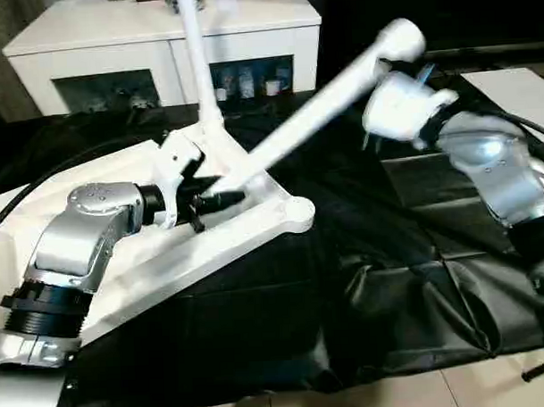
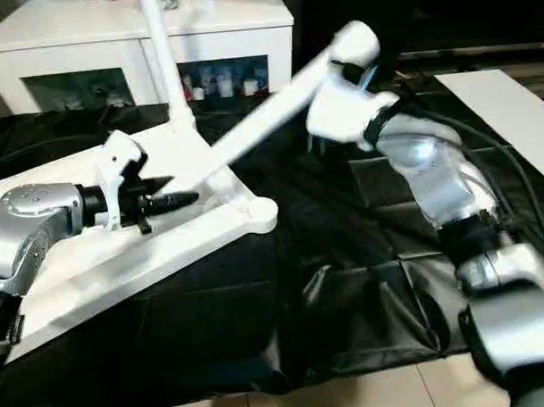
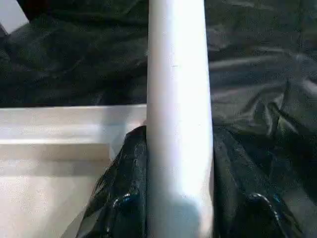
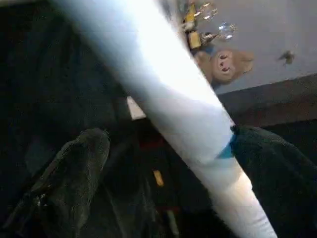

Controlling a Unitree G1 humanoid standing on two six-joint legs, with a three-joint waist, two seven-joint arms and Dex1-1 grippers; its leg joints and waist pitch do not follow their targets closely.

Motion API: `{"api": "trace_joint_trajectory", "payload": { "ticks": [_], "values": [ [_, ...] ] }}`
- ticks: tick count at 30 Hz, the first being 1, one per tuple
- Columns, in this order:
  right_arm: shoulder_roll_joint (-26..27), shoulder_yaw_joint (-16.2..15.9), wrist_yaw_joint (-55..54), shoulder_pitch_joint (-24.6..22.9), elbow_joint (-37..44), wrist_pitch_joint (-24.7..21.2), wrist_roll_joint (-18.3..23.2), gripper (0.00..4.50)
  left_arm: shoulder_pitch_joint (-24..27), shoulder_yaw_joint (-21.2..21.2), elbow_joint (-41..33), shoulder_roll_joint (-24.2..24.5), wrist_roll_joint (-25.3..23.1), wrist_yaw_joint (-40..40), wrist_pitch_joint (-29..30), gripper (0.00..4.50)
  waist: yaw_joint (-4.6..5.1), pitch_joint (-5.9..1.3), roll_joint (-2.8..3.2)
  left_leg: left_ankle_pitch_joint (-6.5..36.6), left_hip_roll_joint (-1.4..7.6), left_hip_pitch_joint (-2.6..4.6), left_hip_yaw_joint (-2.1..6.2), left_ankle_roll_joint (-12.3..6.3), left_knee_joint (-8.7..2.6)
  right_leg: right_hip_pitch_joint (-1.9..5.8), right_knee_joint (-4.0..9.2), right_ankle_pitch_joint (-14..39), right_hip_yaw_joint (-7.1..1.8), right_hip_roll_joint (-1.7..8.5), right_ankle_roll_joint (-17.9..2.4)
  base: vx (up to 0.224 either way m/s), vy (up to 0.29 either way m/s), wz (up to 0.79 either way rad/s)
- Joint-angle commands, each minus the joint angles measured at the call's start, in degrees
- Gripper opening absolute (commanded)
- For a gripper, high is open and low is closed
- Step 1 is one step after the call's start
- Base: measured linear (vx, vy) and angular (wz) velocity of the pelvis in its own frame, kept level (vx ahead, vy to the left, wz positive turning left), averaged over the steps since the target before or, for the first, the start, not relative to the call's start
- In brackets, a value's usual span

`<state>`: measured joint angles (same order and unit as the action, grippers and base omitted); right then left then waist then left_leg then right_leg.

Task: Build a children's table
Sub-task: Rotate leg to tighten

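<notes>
The white tabletop [image 1: 167,261] lies upside down on the black sheet, at the left. One white leg [image 1: 198,63] stands upright in its far corner socket. A second leg [image 1: 322,108] slants up and to the right from above the tabletop. My left gripper [image 1: 220,199] is shut on this slanted leg's lower end, and the left wrist view has the leg [image 3: 178,124] between both fingers. At the leg's upper end my right gripper [image 1: 394,61] is open. Its fingers [image 4: 74,168] stand apart around the leg [image 4: 163,84], with a gap on one side.
A white glass-door cabinet [image 1: 159,38] stands behind the work. The black sheet [image 1: 346,290] covers a table, with floor tiles [image 1: 440,394] at its near edge. A flat white board [image 1: 518,88] lies at the far right. The tabletop's near corner socket [image 1: 295,212] is unfilled.
</notes>
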<state>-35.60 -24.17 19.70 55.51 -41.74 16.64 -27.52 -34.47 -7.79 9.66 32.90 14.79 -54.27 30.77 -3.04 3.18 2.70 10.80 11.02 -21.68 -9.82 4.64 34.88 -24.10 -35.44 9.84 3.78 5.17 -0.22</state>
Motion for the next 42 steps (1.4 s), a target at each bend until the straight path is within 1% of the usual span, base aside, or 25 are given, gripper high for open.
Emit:
{"api": "trace_joint_trajectory", "payload": {
  "ticks": [1, 3, 4, 5, 7, 8, 10, 11, 12, 14, 16, 17, 20, 21, 23, 24, 25, 26, 32, 34, 35, 36, 39, 40, 42],
  "values": [
    [-0.38, -2.14, -2.69, 2.73, -3.19, 2.22, -4.21, 4.5, -1.22, -0.26, -2.54, 1.05, 0.14, -1.92, -0.77, 1.41, 0.08, -4.41, -0.79, 6.98, 0.48, 0.23, -0.31, -3.42, -2.98, 3.94, 2.95, 6.91, -1.93, 1.76, -15.62, 0.0, 0.0, 0.0],
    [-0.18, -2.86, -5.06, 3.98, -5.48, 3.41, -6.05, 4.5, -0.97, -0.58, -3.11, 1.45, 0.34, -2.59, -0.61, 1.41, 0.21, -4.4, -0.6, 7.23, 0.57, 0.31, -0.29, -3.32, -2.92, 3.91, 2.89, 6.48, -1.96, 1.8, -15.92, 0.0, 0.0, 0.0],
    [0.17, -3.36, -6.16, 4.88, -7.45, 3.82, -6.56, 4.5, -0.71, -0.88, -3.67, 1.75, 0.22, -2.82, -0.44, 1.41, 0.21, -4.41, -0.08, 7.31, 0.62, 0.35, -0.23, -3.37, -2.9, 3.89, 2.79, 5.65, -1.96, 1.77, -16.1, 0.0, 0.0, 0.0],
    [0.27, -3.54, -6.34, 5.11, -8.02, 3.93, -6.68, 4.5, -0.65, -0.96, -3.81, 1.84, 0.17, -2.9, -0.39, 1.41, 0.4, -4.43, -0.2, 7.55, 0.67, 0.31, -0.23, -3.4, -2.92, 3.89, 2.72, 4.8, -1.87, 1.63, -16.52, 0.0, 0.0, 0.0],
    [0.78, -4.32, -7.6, 6.01, -10.9, 5.07, -7.23, 4.5, -0.23, -1.24, -4.66, 2.36, 0.05, -3.36, -0.22, 1.41, 0.5, -4.46, 0.35, 8.02, 0.67, 0.33, -0.17, -3.32, -2.85, 3.86, 2.57, 4.04, -1.82, 1.64, -16.85, 0.0, 0.0, 0.0],
    [1.14, -5.38, -8.38, 6.5, -13.72, 7.03, -8.51, 4.5, -0.27, -1.26, -4.65, 2.49, 0.21, -3.95, -0.2, 1.41, 0.78, -4.44, -0.33, 9.11, 0.69, 0.26, -0.23, -3.14, -2.85, 3.89, 2.63, 4.16, -1.8, 1.6, -17.09, 0.0, 0.0, 0.0],
    [1.46, -6.1, -8.86, 6.7, -15.75, 8.14, -9.5, 4.5, -0.42, -1.38, -4.27, 2.66, 0.08, -4.39, -0.4, 1.41, 0.86, -4.36, -0.18, 9.91, 0.66, 0.21, -0.21, -2.94, -2.79, 3.86, 2.59, 5.08, -1.81, 1.62, -17.12, 0.0, 0.0, 0.0],
    [1.73, -6.33, -9.49, 6.91, -17.02, 8.75, -10.14, 4.12, -0.48, -1.42, -4.09, 2.79, -0.13, -4.56, -0.49, 1.41, 0.93, -4.29, -0.11, 10.5, 0.68, 0.23, -0.21, -2.72, -2.77, 3.76, 2.69, 5.94, -1.83, 1.67, -17.05, 0.0, 0.0, 0.0],
    [1.85, -6.27, -9.81, 6.89, -17.56, 9.07, -10.3, 4.12, -0.43, -1.58, -4.02, 3.17, -0.33, -5.03, -0.67, 1.41, 0.98, -4.2, 0.12, 11.15, 0.68, 0.27, -0.18, -2.55, -2.81, 3.76, 2.75, 6.48, -1.81, 1.62, -16.91, 0.0, 0.0, 0.0],
    [2.11, -6.22, -10.19, 6.75, -18.97, 10.2, -10.35, 4.09, -0.1, -1.75, -4.21, 4.09, -0.61, -6.06, -0.81, 1.41, 1.2, -4.19, -0.09, 12.2, 0.67, 0.2, -0.15, -2.26, -2.81, 3.85, 2.75, 7.28, -1.84, 1.63, -16.55, 0.0, 0.0, 0.0],
    [2.14, -6.58, -10.68, 6.66, -19.74, 11.0, -10.58, 3.83, 0.11, -1.59, -4.53, 4.61, -0.48, -6.51, -0.66, 1.41, 1.32, -4.15, -0.12, 13.05, 0.67, 0.25, -0.11, -2.06, -2.79, 3.71, 2.84, 8.67, -1.87, 1.73, -16.05, 0.0, 0.0, 0.0],
    [2.04, -7.07, -10.7, 6.63, -20.3, 12.02, -10.94, 3.71, 0.01, -1.35, -4.5, 5.05, -0.56, -6.38, -0.61, 1.41, 1.38, -4.11, -0.72, 13.3, 0.64, 0.18, -0.16, -2.04, -2.82, 3.76, 2.92, 9.2, -1.88, 1.66, -15.85, 0.0, 0.0, 0.0],
    [2.18, -7.61, -10.5, 6.9, -22.12, 14.05, -11.45, 3.52, -0.46, -0.86, -3.81, 5.97, -1.02, -6.08, -1.06, 1.41, 1.37, -4.06, -0.51, 13.62, 0.65, 0.17, -0.11, -1.98, -2.78, 3.62, 2.91, 10.69, -1.91, 1.77, -15.26, 0.0, 0.0, 0.0],
    [2.32, -7.63, -10.66, 7.05, -22.61, 14.36, -11.63, 3.39, -0.65, -0.7, -3.55, 6.21, -1.09, -6.26, -1.21, 1.41, 1.38, -4.05, -0.05, 13.71, 0.64, 0.24, -0.08, -1.92, -2.75, 3.53, 2.86, 10.67, -1.92, 1.76, -15.37, 0.0, 0.0, 0.0],
    [2.61, -7.45, -10.62, 7.13, -23.23, 14.93, -11.69, 3.23, -0.84, -0.52, -3.26, 6.42, -1.31, -6.55, -1.42, 1.41, 1.52, -4.04, -0.07, 14.28, 0.65, 0.3, -0.12, -1.9, -2.77, 3.47, 2.93, 10.26, -1.9, 1.65, -15.62, 0.0, 0.0, 0.0],
    [2.78, -7.48, -10.36, 7.09, -23.46, 15.24, -11.76, 3.18, -0.9, -0.54, -3.04, 6.45, -1.5, -6.65, -1.57, 1.41, 1.62, -4.06, 0.29, 14.63, 0.64, 0.34, -0.12, -1.87, -2.77, 3.44, 2.93, 9.42, -1.87, 1.57, -15.95, 0.0, 0.0, 0.0],
    [2.79, -7.48, -10.34, 7.09, -23.48, 15.26, -11.77, 3.09, -0.9, -0.54, -3.03, 6.45, -1.51, -6.66, -1.59, 1.41, 1.62, -4.1, 0.23, 14.57, 0.63, 0.32, -0.09, -1.85, -2.74, 3.5, 2.78, 8.97, -1.86, 1.54, -16.09, 0.0, 0.0, 0.0],
    [3.09, -7.74, -10.15, 6.86, -23.93, 15.86, -12.1, 2.96, -0.94, -0.69, -2.89, 6.36, -1.79, -6.61, -1.74, 1.41, 1.55, -4.18, 0.59, 14.02, 0.64, 0.28, -0.04, -2.03, -2.7, 3.58, 2.63, 7.62, -1.87, 1.61, -16.52, 0.0, 0.0, 0.0],
    [3.66, -7.79, -10.35, 6.28, -24.44, 16.9, -11.8, 2.49, -1.13, -0.33, -3.3, 6.5, -1.9, -6.75, -3.38, 1.41, 1.56, -4.28, 0.04, 13.29, 0.64, 0.16, -0.09, -2.64, -2.65, 3.74, 2.52, 6.21, -1.84, 1.57, -17.18, 0.0, 0.0, 0.0],
    [3.7, -7.63, -10.51, 6.19, -24.77, 17.45, -11.71, 2.4, -1.49, 0.76, -2.45, 6.26, -1.63, -6.21, -4.13, 1.41, 1.52, -4.25, 0.16, 13.38, 0.64, 0.16, -0.06, -2.76, -2.63, 3.72, 2.61, 6.85, -1.86, 1.62, -16.92, 0.0, 0.0, 0.0],
    [3.72, -7.52, -10.61, 6.17, -25.0, 17.68, -11.66, 2.27, -1.81, 1.26, -2.01, 6.1, -1.02, -6.3, -3.37, 1.76, 1.52, -4.24, 0.18, 13.33, 0.65, 0.14, -0.06, -2.66, -2.64, 3.72, 2.53, 6.9, -1.86, 1.64, -16.94, 0.0, 0.0, 0.0],
    [3.68, -7.44, -10.63, 6.0, -25.27, 17.78, -11.6, 2.19, -2.14, 2.3, -1.55, 6.24, -0.73, -5.74, -3.46, 1.97, 1.53, -4.23, -1.43, 13.32, 0.65, 0.03, -0.24, -2.9, -2.7, 3.74, 2.77, 7.63, -1.9, 1.59, -16.65, 0.0, 0.0, 0.0],
    [3.92, -6.7, -10.41, 5.36, -26.41, 17.46, -10.96, 2.1, -2.08, 6.65, -1.57, 7.05, 0.77, -4.15, -3.72, 2.14, 1.0, -4.18, -0.81, 12.98, 0.75, 0.2, -0.12, -2.4, -2.68, 3.49, 2.59, 9.26, -1.97, 1.88, -16.26, 0.0, 0.0, 0.0],
    [4.04, -6.54, -10.33, 5.22, -26.7, 17.32, -10.83, 2.06, -1.86, 7.62, -1.8, 7.32, 1.31, -4.18, -3.68, 2.22, 1.11, -4.05, -1.07, 13.0, 0.79, -0.01, -0.03, -2.25, -2.8, 3.59, 2.55, 9.25, -1.91, 1.82, -16.04, 0.0, 0.0, 0.0],
    [4.56, -5.12, -9.32, 4.32, -27.29, 16.57, -9.09, 1.95, -1.54, 11.89, -1.9, 7.43, 4.09, -3.55, -3.35, 2.42, 1.15, -4.02, -0.92, 13.28, 0.77, 0.08, -0.07, -2.2, -2.78, 3.5, 2.47, 8.98, -1.98, 1.84, -15.87, 0.0, 0.0, 0.0]
  ]
}}
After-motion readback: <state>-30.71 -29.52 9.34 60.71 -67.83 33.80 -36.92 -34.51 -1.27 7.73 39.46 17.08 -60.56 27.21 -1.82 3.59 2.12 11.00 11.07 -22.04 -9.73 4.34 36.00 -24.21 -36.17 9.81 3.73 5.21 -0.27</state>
